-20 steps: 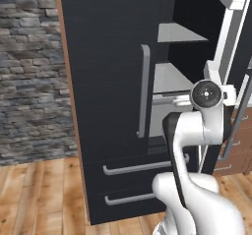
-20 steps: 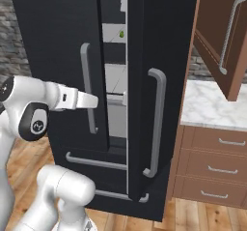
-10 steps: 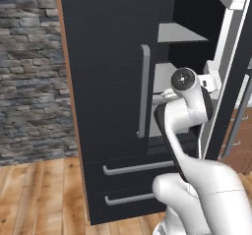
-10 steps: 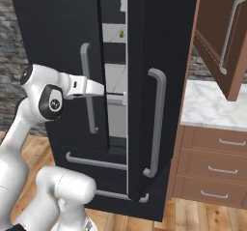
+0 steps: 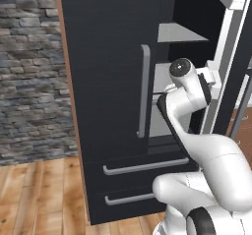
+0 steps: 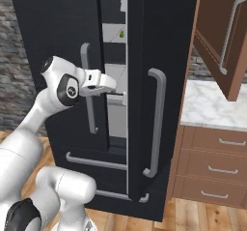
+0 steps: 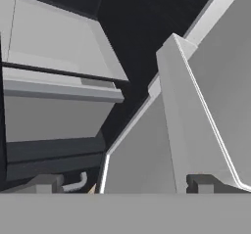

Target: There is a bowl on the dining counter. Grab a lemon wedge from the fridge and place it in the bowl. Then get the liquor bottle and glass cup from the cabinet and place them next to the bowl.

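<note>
The big black fridge (image 6: 159, 41) stands with its right door a little open. The white arm (image 6: 29, 123) reaches into the gap between the two doors. The tool (image 7: 120, 184) is deep in that gap, and its two dark tips stand wide apart with nothing between them. Grey shelves (image 7: 54, 37) sit in front of it. A tiny yellow-green lemon wedge (image 6: 121, 33) sits on a higher shelf, well above the arm. A brown cabinet (image 6: 219, 29) hangs to the right, over a marble counter (image 6: 212, 110).

Black fridge (image 6: 164, 41) with grey handles, yellow-green lemon wedge (image 6: 121, 34), white grey-veined marble counter (image 6: 212, 109)
</note>
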Controlling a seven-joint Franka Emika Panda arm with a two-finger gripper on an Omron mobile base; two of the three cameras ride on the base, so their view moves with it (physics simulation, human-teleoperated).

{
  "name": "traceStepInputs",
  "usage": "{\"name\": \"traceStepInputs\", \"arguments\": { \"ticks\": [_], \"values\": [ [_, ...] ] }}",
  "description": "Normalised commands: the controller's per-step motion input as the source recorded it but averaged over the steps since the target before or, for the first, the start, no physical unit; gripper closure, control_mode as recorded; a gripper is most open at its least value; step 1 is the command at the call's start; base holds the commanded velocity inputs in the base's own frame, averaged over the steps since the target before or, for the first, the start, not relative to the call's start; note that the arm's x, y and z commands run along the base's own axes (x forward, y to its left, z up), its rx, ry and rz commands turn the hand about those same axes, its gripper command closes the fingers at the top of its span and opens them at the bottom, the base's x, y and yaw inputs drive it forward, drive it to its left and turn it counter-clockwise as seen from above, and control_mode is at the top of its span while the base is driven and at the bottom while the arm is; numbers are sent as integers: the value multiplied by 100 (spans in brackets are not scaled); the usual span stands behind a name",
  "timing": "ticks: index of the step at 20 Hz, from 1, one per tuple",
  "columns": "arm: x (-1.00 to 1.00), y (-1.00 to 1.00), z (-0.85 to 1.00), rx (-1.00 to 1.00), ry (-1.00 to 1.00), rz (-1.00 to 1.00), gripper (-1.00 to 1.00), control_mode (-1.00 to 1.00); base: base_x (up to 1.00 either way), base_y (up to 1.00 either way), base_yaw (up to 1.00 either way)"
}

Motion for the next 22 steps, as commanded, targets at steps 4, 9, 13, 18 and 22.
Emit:
{"name": "traceStepInputs", "arguments": {
  "ticks": [4, 9, 13, 18, 22],
  "values": [
    [20, -46, -25, -5, 4, 0, -100, -100, 0, 0, 0],
    [25, -31, -20, -5, 4, 0, -100, -100, 0, 0, 0],
    [26, -36, -20, -5, 6, 0, -100, -100, 0, 0, 0],
    [6, -56, -16, -8, 6, -1, -100, -100, 0, 0, 0],
    [-25, -98, -9, -12, 2, -8, -100, -100, 0, 0, 0]
  ]
}}
